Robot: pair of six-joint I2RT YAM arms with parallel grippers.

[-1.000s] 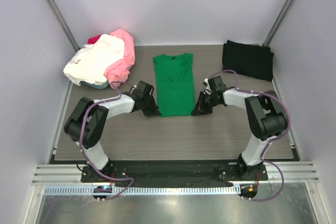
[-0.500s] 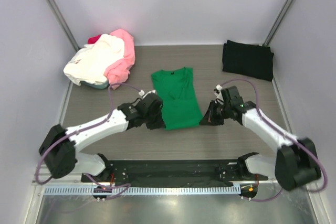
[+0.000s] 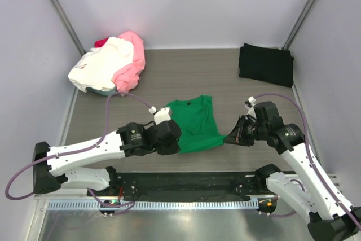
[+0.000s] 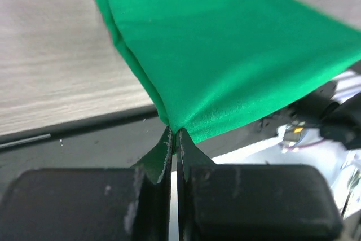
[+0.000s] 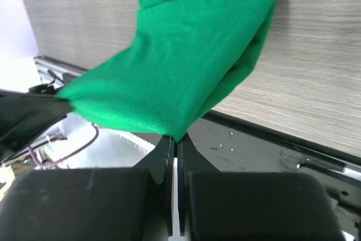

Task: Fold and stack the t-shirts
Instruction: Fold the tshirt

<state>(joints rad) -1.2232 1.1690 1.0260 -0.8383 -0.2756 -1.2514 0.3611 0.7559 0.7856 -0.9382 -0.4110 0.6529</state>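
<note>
While arms [image 3: 96, 148] [image 3: 299, 150] are raised, grippers [image 3: 174, 144] [image 3: 228, 137] pinch green t-shirt [image 3: 194, 125]

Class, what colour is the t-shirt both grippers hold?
The t-shirt is plain bright green; clearest in the left wrist view.

Red shirt [image 3: 101, 42] largely beneath cream-white shirt [image 3: 102, 65]

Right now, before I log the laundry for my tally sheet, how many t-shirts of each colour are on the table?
green t-shirt: 1
black t-shirt: 1
pink t-shirt: 1
cream-white t-shirt: 1
red t-shirt: 1
Total: 5
</note>
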